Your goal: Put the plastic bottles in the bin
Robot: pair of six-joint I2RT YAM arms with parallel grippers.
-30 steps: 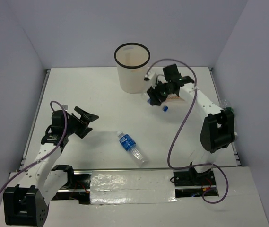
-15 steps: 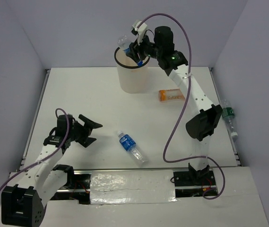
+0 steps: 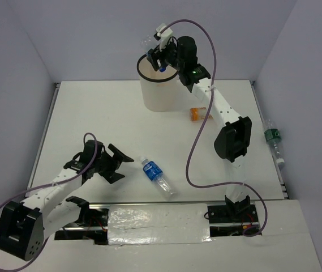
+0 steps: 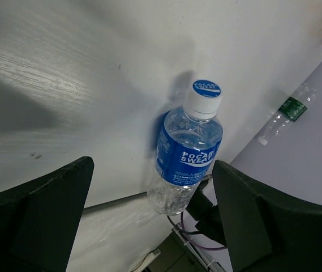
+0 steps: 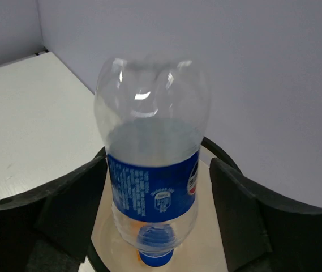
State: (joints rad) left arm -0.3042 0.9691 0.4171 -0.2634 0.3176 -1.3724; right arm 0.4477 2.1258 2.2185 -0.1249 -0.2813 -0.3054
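My right gripper hangs over the off-white bin. A clear bottle with a blue label stands cap down between its fingers, above the bin's black rim. The jaws stand open, with a gap showing on the bottle's right side. A patch of orange shows at the bin's bottom. A second blue-label bottle lies on the table. My left gripper is open just left of it, fingers wide on either side of that bottle in the left wrist view. An orange bottle lies right of the bin.
A clear bottle with a green label lies beyond the table's right edge, against the wall. The right arm's purple cable loops over the table's right half. Taped panels run along the near edge.
The right arm carried the bottle from the table up over the bin, and its jaws have now widened off it. The left arm has reached right toward the lying bottle.
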